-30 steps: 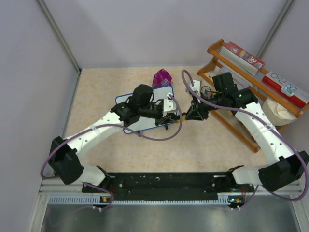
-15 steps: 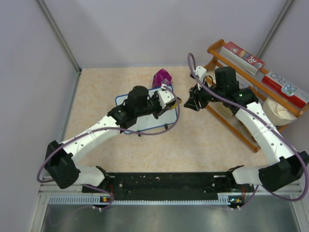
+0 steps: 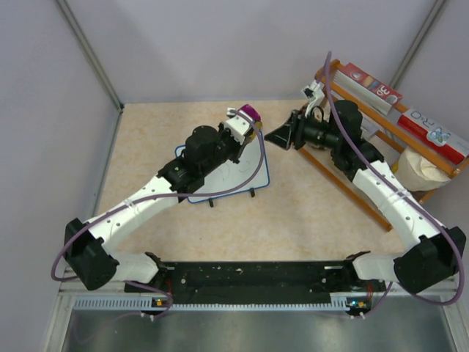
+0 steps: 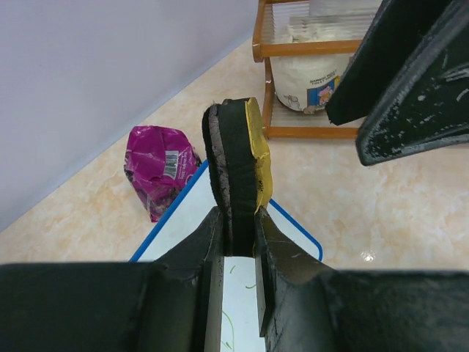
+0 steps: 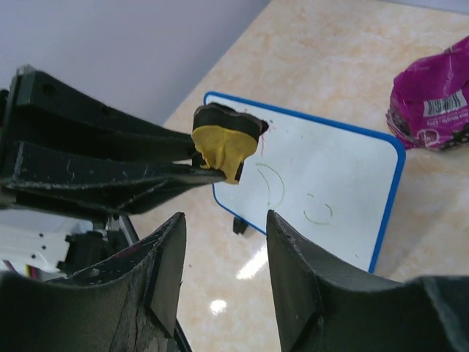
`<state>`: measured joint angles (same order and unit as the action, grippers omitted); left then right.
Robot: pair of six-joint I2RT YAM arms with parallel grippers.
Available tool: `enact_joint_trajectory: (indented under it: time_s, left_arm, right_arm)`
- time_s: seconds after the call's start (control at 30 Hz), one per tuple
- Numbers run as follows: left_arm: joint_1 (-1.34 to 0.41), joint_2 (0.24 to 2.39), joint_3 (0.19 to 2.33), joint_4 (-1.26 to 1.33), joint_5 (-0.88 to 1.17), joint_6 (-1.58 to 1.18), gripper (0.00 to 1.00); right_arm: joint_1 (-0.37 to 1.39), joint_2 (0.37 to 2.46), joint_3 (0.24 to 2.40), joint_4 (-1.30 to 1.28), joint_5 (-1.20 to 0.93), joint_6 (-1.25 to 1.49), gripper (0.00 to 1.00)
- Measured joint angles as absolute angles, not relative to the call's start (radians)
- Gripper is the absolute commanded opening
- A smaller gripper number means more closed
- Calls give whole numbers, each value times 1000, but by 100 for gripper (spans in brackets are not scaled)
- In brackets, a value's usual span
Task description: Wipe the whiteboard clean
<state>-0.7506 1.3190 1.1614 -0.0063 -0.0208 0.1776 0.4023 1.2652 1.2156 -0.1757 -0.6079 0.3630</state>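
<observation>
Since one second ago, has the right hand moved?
Yes. The right hand moved toward the far wall, from beside the whiteboard to beyond its far corner.

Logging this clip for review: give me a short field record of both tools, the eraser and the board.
left tool: shut on the eraser, over a corner of the whiteboard
right tool: open, empty, off the board
board surface: green marks not yet erased
purple packet: lying just beyond the board
</observation>
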Motion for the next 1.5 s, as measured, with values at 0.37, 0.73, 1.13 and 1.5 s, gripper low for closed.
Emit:
enact_joint_trajectory:
  time_s: [0.37,0.73,1.13,1.5]
  left_arm:
    - [-754,1305,1163,4,-61,98,0]
    - [-754,1305,1163,9,-61,73,0]
    - [-755,1305,1163,27,-60,58,0]
    - [-755,1305,1163,39,-45,54,0]
  right_arm:
    - [411,1357,1216,31,-583,596,51]
    - [450,1376,1216,82,-564,614,47]
    - [484,1376,1216,88,-524,593,45]
    - [490,1383,1216,87,-512,576,38]
